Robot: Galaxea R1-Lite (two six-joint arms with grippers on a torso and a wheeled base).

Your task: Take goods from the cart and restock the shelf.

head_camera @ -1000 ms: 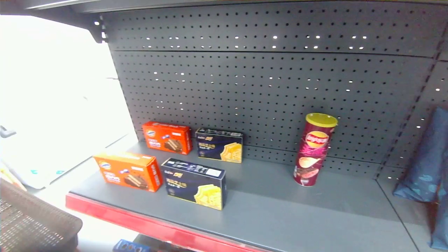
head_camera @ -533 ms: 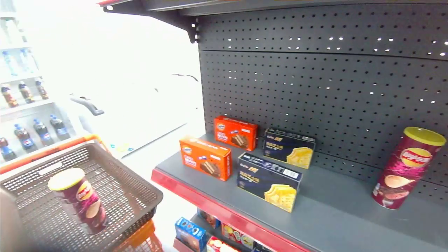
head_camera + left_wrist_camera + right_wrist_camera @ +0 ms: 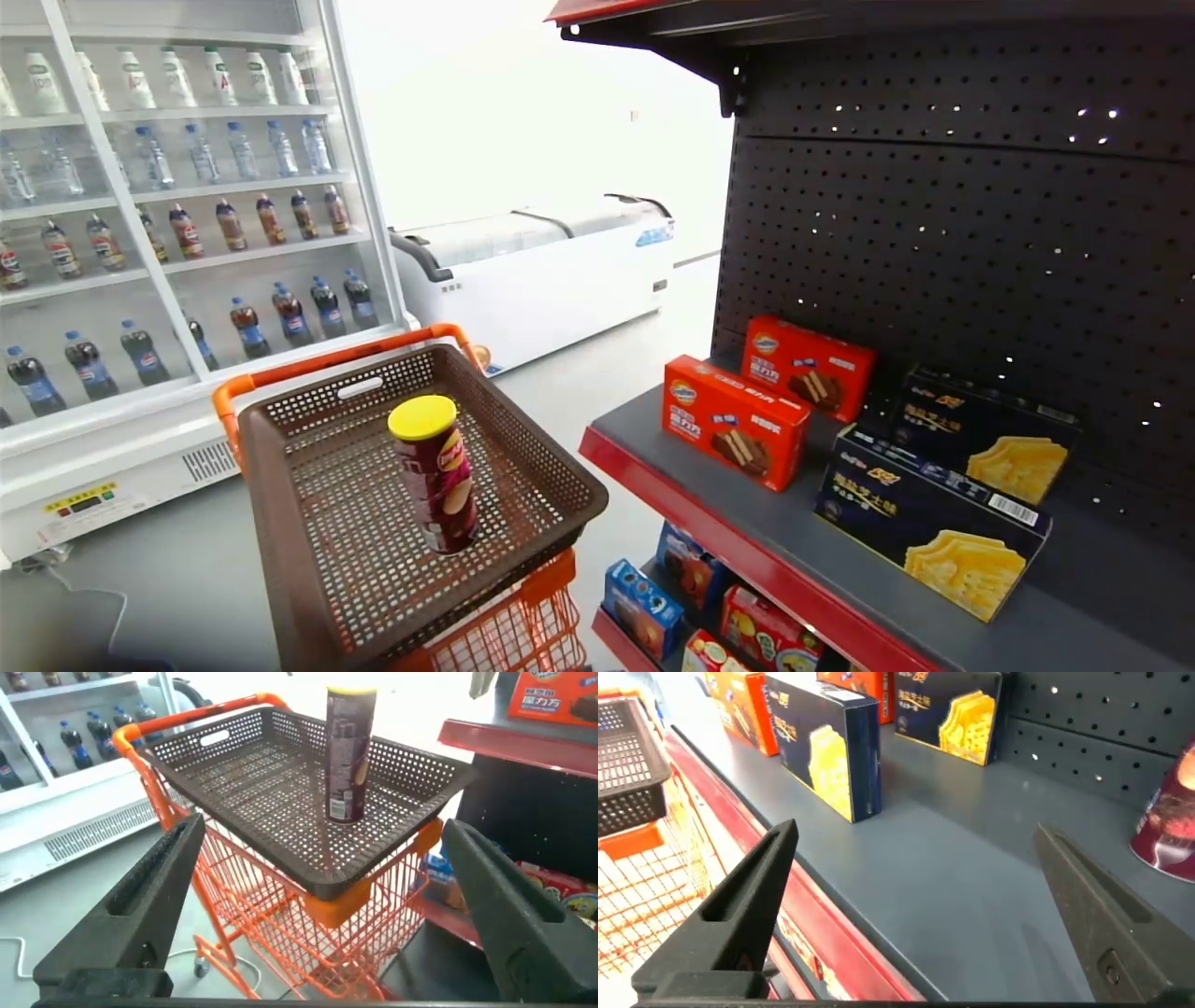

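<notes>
My left gripper [image 3: 322,829] is open before the basket [image 3: 345,485]; a chip can [image 3: 435,476] stands inside. My right gripper [image 3: 915,833] gapes empty over the shelf [image 3: 971,896].

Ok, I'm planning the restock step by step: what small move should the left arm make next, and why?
Probably ease the left gripper forward toward the chip can. It stands upright in the cart's basket, ahead of the open jaws and not yet between them; that gripper holds nothing.
</notes>
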